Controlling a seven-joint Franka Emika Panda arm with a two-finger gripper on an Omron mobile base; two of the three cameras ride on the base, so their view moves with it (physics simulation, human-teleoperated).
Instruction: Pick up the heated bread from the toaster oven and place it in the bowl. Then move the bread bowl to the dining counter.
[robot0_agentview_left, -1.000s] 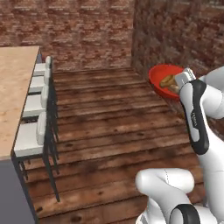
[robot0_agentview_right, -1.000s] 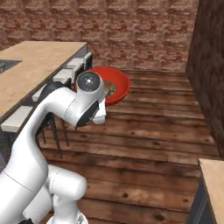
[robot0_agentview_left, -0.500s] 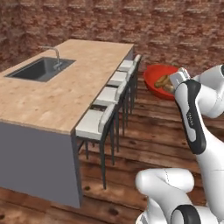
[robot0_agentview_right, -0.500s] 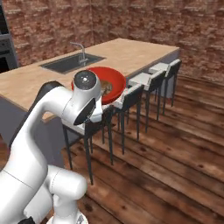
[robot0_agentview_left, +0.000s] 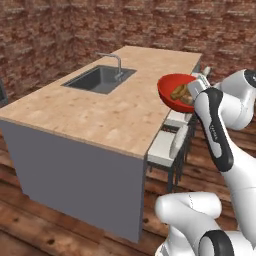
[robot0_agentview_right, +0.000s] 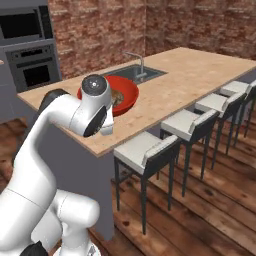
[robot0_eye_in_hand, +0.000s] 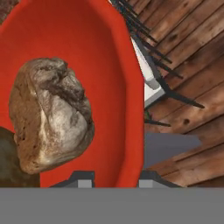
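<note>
Swung round with the base since a moment ago, now facing the dining counter (robot0_agentview_left: 95, 112) with its inset sink (robot0_agentview_left: 98, 79) and row of white stools (robot0_agentview_right: 186, 122). Held aloft at the counter's edge: the red bowl (robot0_agentview_left: 172, 91), rim clamped in the gripper (robot0_eye_in_hand: 114, 179), heated bread (robot0_eye_in_hand: 50, 113) lying inside.

Red-brown brick walls (robot0_agentview_left: 60, 35) enclose a kitchen with a dark wooden plank floor (robot0_agentview_right: 210, 210). A long island with a pale speckled worktop (robot0_agentview_left: 100, 112) on a grey base (robot0_agentview_left: 65, 170) carries an inset grey sink (robot0_agentview_left: 97, 79) and a metal faucet (robot0_agentview_left: 116, 62) near its far edge. White-seated stools on dark metal legs (robot0_agentview_right: 145, 150) line one long side. Built-in dark ovens (robot0_agentview_right: 30, 50) stand against the far wall.
</note>
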